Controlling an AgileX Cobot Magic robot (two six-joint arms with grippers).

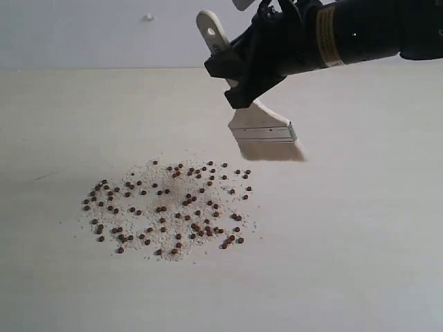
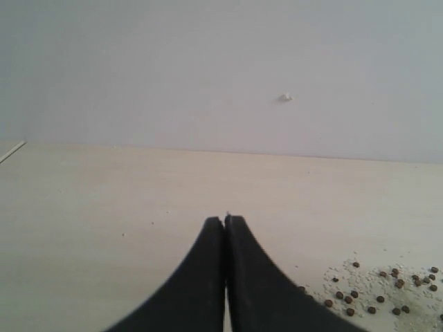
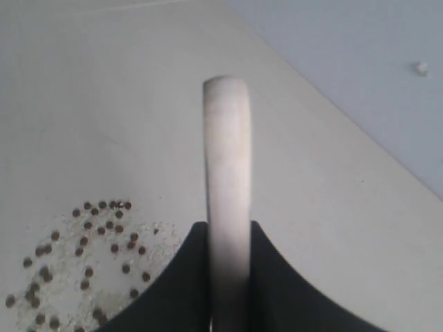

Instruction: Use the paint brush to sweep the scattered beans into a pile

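- Reddish-brown beans (image 1: 169, 207) lie in a wide, loose patch on the tabletop (image 1: 360, 263), mixed in with whitish crumbs (image 1: 147, 225). There's no pile yet, so I'd say the sweeping has barely begun, if at all.
- The right gripper (image 3: 228, 232) has its jaws clamped on the wooden handle of the brush (image 1: 263, 128). The handle sticks up past the jaws and the bristles point down.
- In the exterior view the brush sits just off the patch's far right corner, near the outermost beans but not among them. The bristles are blurred, so I can't tell if the tips touch the tabletop.
- The left gripper (image 2: 225, 223) is off to the side, jaws pressed together on nothing.
- How I'd do this step: get the bristles down to light contact outside the outermost beans first. Then drag inward toward the middle, wide face square to the stroke.
- Go slow and short, since round beans will probably roll and skip ahead if flicked.
- Work round the edge with every stroke aimed at the same spot, so the patch shrinks rather than slides sideways.
- Don't press hard, because splayed bristles likely let beans slip through.
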